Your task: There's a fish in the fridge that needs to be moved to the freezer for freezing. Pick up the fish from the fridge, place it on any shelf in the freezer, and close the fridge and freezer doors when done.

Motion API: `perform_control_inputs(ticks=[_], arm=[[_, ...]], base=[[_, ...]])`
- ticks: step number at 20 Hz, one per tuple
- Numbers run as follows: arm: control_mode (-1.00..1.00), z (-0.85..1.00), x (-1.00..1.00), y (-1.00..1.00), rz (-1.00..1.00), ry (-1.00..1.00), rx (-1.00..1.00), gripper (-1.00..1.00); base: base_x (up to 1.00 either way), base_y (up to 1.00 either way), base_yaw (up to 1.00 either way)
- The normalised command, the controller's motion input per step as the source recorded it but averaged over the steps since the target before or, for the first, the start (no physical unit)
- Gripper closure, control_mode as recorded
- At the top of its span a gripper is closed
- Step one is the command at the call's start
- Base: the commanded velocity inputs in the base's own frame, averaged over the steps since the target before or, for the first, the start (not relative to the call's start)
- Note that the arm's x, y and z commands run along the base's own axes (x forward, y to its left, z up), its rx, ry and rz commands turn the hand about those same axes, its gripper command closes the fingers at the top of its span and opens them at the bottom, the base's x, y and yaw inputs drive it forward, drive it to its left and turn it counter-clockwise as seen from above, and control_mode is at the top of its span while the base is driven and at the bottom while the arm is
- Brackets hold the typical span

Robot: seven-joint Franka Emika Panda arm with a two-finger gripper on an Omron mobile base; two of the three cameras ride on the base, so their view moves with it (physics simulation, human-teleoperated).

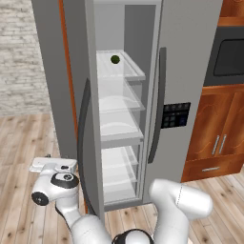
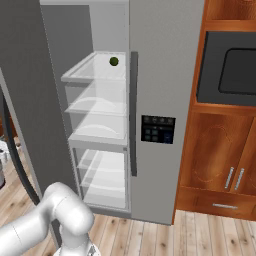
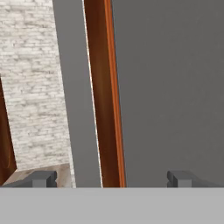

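The fridge (image 1: 119, 128) stands open and shows clear glass shelves (image 2: 97, 107). Its door (image 1: 52, 71) is swung out to the left, with a dark curved handle (image 1: 83, 138) along its edge. The fish is hidden from view. The freezer door (image 1: 183, 86), with a black dispenser panel (image 1: 175, 115), is shut. My gripper (image 1: 47, 159) is low on the left, outside the open door, and it is open and empty. In the hand view its fingertips (image 3: 41, 178) stand far apart and the gripper (image 3: 111, 179) faces the grey door panel (image 3: 170, 87).
A dark green ball (image 1: 115, 59) lies on the top glass shelf. Wooden cabinets (image 1: 214, 133) and a built-in microwave (image 1: 228, 57) stand to the right of the appliance. A brick wall (image 1: 19, 57) and a wooden floor (image 1: 24, 138) are on the left.
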Motion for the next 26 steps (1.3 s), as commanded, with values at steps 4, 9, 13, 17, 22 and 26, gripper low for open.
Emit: perform_control_inputs(ticks=[4, 9, 13, 17, 22, 26], arm=[[-1.0, -0.02, 0.2, -0.24, 0.0, -0.01, 0.0, -1.0], [-1.0, 0.0, -0.04, -0.58, -0.04, -0.08, 0.03, -1.0], [-1.0, 0.02, -0.23, -0.88, -0.12, -0.16, 0.09, -1.0], [-1.0, 0.11, -0.13, -1.0, -0.13, -0.14, 0.17, -1.0], [-1.0, 0.06, 0.0, -1.0, -0.1, -0.07, 0.18, -1.0], [-1.0, 0.0, 0.1, -0.99, -0.05, -0.07, 0.18, -1.0]], base=[[0.0, 0.0, 0.0], [0.0, 0.0, 0.0], [0.0, 0.0, 0.0], [0.0, 0.0, 0.0], [0.0, 0.0, 0.0], [0.0, 0.0, 0.0]])
